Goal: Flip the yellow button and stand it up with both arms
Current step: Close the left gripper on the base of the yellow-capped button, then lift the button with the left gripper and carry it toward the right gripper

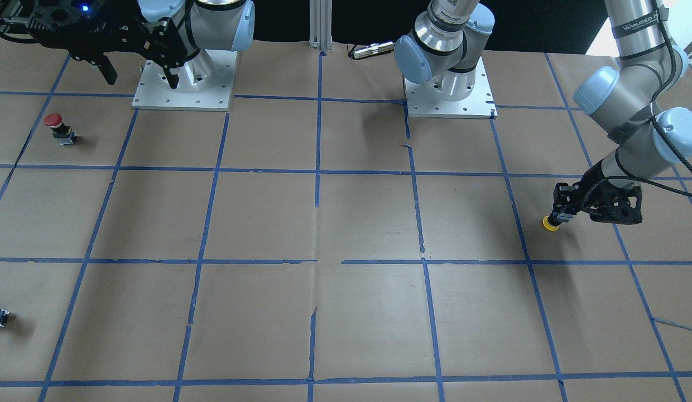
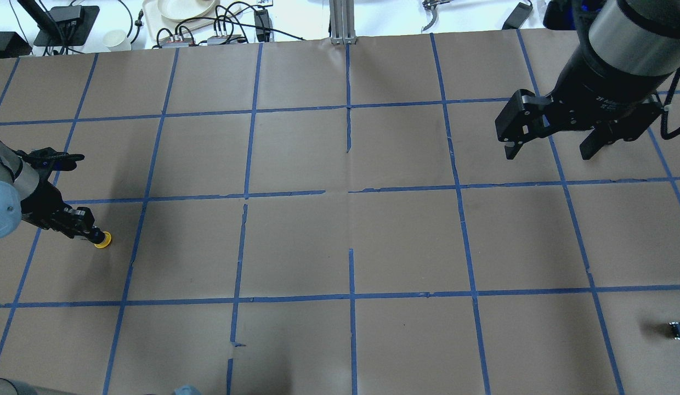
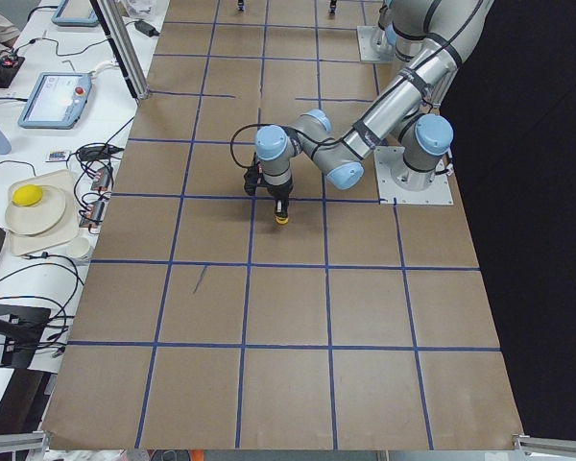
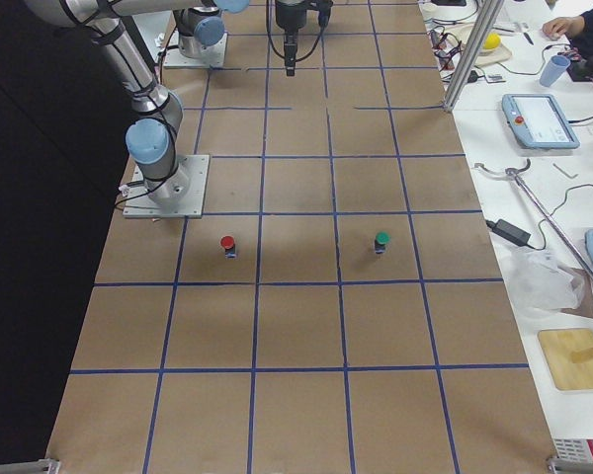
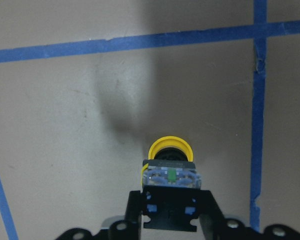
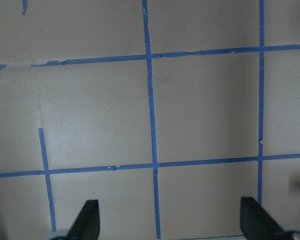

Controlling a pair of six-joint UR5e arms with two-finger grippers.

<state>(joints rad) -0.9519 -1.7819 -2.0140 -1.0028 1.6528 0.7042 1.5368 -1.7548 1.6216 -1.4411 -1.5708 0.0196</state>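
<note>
The yellow button (image 1: 549,223) hangs cap-down in my left gripper (image 1: 563,215), which is shut on its black and grey switch body. The yellow cap (image 2: 102,240) is at or just above the brown paper; I cannot tell whether it touches. In the left wrist view the fingers flank the body (image 5: 170,176) and the cap (image 5: 169,147) points away from the camera. It also shows in the exterior left view (image 3: 282,219). My right gripper (image 2: 548,149) is open and empty, raised high over the table's other end, far from the button. Its fingertips (image 6: 87,220) frame bare paper.
A red-capped button (image 1: 56,125) stands near the right arm's base plate (image 1: 184,100). A green-capped button (image 4: 381,240) stands further out. Blue tape grids the brown paper.
</note>
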